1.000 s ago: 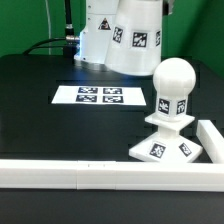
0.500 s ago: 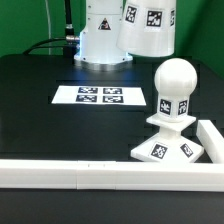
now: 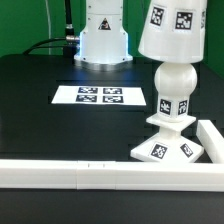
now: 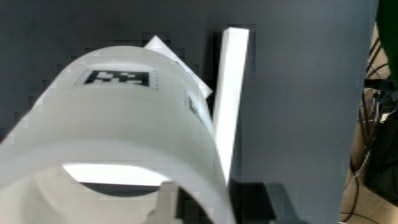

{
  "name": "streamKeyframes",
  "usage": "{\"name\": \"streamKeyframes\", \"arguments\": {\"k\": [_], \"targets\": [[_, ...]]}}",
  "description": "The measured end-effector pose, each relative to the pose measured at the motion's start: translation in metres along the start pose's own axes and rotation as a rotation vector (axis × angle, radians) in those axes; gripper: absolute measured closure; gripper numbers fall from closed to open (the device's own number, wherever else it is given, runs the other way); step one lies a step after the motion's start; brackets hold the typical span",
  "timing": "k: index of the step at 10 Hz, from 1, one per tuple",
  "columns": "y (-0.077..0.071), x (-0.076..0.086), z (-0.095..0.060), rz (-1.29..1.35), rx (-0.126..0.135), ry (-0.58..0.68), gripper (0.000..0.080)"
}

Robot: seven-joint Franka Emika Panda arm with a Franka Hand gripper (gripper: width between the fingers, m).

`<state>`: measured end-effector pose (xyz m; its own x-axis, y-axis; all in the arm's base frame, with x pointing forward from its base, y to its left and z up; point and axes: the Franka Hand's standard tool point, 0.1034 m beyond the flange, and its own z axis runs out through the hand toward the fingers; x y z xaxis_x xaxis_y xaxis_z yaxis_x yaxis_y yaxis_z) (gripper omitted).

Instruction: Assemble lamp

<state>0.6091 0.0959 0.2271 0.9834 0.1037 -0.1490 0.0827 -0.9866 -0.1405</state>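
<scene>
White plastic shade (image 3: pixel 173 30), wide mouth down, hangs directly above the bulb (image 3: pixel 174 84) standing in the base (image 3: pixel 167 148), placed to drop over it (the gripper holding it is out of sight, its opening untellable).

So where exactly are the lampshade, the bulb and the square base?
shade (image 3: pixel 172 30), exterior view, on its tagged side wall.
bulb (image 3: pixel 176 78), exterior view, on its round head.
base (image 3: pixel 165 148), exterior view, on its sloped tagged front.
</scene>
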Motion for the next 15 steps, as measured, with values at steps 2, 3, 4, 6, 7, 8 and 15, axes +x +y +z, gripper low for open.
{"name": "streamKeyframes", "arguments": {"k": [2,3,4,6,7,8,15], "targets": [[-0.006,0.008,0.024,-0.010,-0.001,0.006,0.0755],[-0.008,0.008,0.031,-0.013,-0.002,0.015,0.0755],[-0.009,0.007,0.042,-0.016,-0.004,0.013,0.0755],[-0.008,0.002,0.058,-0.019,-0.009,0.009,0.0755],[-0.007,0.001,0.061,-0.018,-0.009,0.008,0.0755],[-0.006,0.000,0.061,-0.020,-0.010,0.007,0.0755],[-0.009,-0.005,0.054,-0.029,-0.048,-0.018,0.0125]]}}
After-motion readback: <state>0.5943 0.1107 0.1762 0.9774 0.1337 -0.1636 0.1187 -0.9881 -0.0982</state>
